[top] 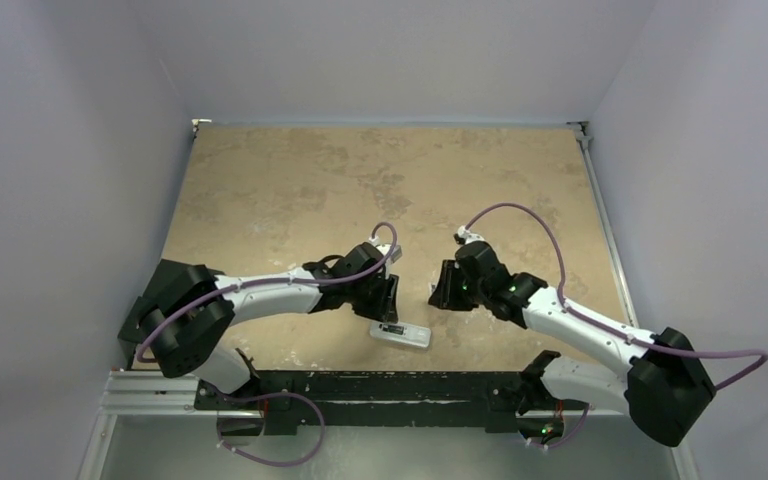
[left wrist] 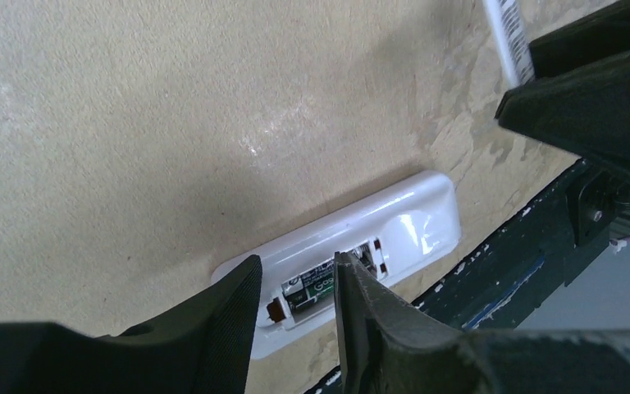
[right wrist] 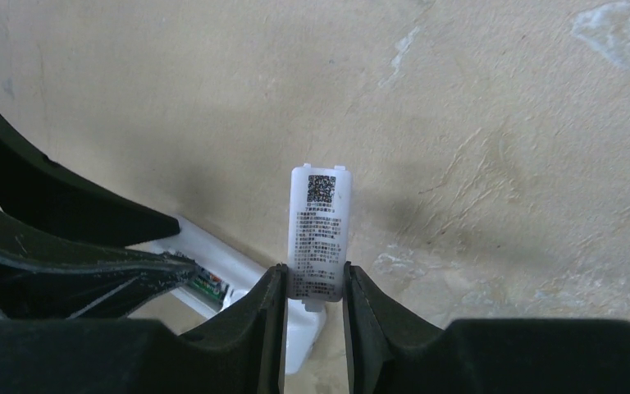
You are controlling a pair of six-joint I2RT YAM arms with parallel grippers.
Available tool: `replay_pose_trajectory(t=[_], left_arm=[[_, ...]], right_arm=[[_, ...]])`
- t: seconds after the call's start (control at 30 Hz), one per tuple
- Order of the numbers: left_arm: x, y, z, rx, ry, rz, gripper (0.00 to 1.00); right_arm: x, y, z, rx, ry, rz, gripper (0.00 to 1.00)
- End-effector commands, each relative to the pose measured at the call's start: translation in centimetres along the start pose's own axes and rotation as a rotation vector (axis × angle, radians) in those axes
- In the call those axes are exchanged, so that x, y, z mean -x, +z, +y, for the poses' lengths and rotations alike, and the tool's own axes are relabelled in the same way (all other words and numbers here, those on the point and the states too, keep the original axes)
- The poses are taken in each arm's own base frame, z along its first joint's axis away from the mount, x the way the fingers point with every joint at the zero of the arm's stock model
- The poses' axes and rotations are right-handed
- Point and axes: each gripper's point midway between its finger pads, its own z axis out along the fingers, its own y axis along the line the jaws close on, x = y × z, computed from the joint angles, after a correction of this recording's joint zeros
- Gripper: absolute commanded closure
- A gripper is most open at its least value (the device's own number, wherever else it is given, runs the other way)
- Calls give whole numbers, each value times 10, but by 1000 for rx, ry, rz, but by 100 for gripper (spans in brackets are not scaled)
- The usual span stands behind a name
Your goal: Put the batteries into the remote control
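Observation:
The white remote control (top: 400, 334) lies back-up near the table's front edge, its battery bay uncovered. In the left wrist view the remote control (left wrist: 410, 217) shows dark batteries (left wrist: 312, 289) with green print lying in the bay. My left gripper (left wrist: 297, 271) hangs just over the bay, jaws apart, one finger (left wrist: 213, 328) on each side of the visible cell; its far end is hidden behind the right finger. My right gripper (right wrist: 314, 275) is shut on the white battery cover (right wrist: 320, 222), held upright, printed label and QR code facing the camera, just right of the remote control (right wrist: 213, 254).
The black mounting rail (left wrist: 509, 263) runs along the table edge right beside the remote. Both grippers (top: 388, 300) (top: 445, 290) are close together near the middle front. Tan table surface (top: 380, 180) stretches behind them to grey walls.

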Motion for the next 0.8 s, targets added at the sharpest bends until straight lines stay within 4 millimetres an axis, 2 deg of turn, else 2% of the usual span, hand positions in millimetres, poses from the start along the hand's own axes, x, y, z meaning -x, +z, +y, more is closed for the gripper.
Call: replay_pose_trajectory(t=[0.0,0.27,0.77], left_arm=[[-13,1,0,-39,26,25,64],[-29,-3,5,-51,15,43,66],[-45,-9,11,-62,-15,50,66]], right_arm=[[6,-3,12,-9,-43,-18,100],[-2,-2,15,-31,-83,8,100],[-13,-10,20,-34,-125,35,100]])
